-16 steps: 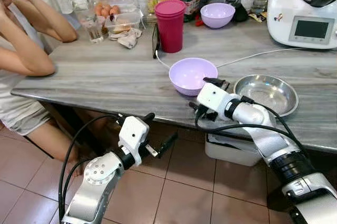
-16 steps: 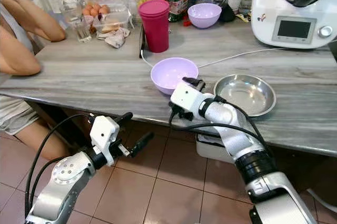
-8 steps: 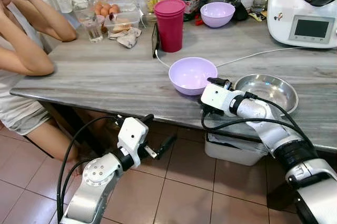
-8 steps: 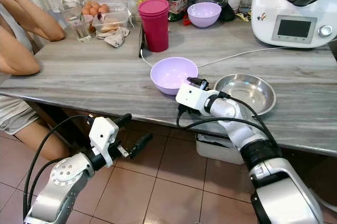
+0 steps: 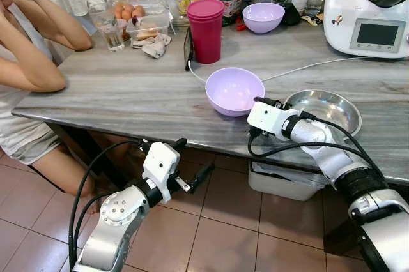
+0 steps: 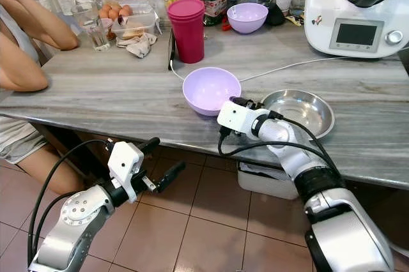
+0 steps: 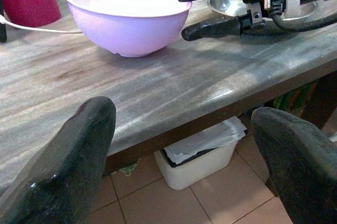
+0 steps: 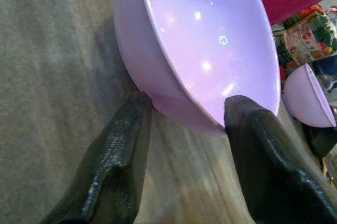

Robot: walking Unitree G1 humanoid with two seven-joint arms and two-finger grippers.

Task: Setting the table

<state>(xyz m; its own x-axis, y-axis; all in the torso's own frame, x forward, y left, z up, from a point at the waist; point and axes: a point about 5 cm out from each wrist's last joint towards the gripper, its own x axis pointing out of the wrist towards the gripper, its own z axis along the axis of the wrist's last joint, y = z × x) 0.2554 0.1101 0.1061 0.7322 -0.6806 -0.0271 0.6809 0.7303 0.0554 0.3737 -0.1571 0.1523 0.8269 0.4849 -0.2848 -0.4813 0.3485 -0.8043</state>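
Lilac bowl (image 5: 234, 90) straddled by right pincer (image 8: 184, 113).

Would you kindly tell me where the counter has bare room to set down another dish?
The widest bare stretch of counter lies between the person's elbow and the near lavender bowl. Another runs behind the steel dish, before the white appliance. The back edge is crowded: egg box, magenta cup, far lavender bowl.

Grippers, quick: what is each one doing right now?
Left gripper: open, holding nothing, just off the near table edge.
Right gripper: open, fingers straddling the lilac bowl's rim.
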